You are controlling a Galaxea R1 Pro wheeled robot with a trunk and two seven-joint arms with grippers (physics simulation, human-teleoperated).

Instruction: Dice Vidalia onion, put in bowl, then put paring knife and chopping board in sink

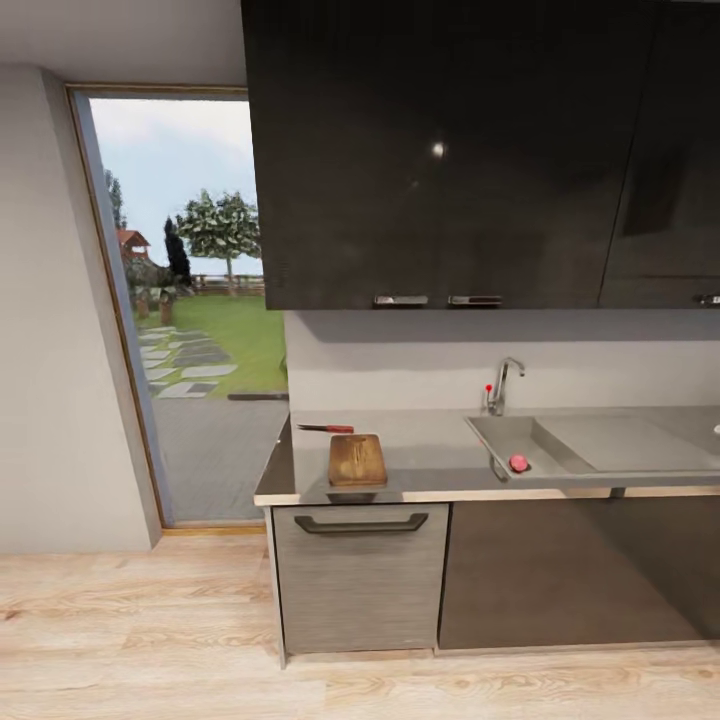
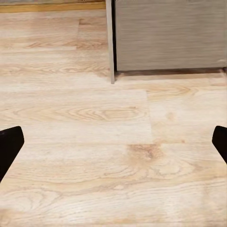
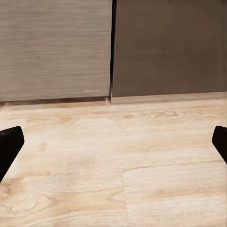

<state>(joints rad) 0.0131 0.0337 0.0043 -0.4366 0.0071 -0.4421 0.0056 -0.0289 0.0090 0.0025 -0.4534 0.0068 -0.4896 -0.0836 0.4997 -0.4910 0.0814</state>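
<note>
Head view: Vidalia onion sits in the sink, right of centre. Chopping board lies on the countertop at centre, paring knife just behind it. My left gripper & right gripper both spread wide, nothing held, over wood floor w/ cabinet fronts ahead.

1 Vidalia onion, 1 chopping board, 1 paring knife, 1 sink.
</note>
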